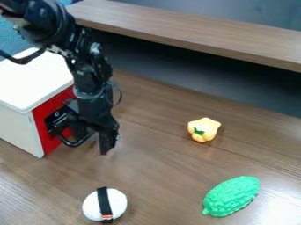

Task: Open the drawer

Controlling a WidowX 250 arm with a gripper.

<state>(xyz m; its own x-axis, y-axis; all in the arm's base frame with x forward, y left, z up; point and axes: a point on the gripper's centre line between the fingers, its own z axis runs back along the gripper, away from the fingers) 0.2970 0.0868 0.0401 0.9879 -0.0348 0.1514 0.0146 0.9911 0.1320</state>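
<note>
Black gripper (pixel 104 133) beside curved black handle (pixel 77 144) at white drawer unit's (pixel 16 125) red front (pixel 43 115); cannot tell whether gripping.

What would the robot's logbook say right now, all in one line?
pincer: at handle | drawer: looks shut | on table: white toy, yellow toy, green toy
</note>
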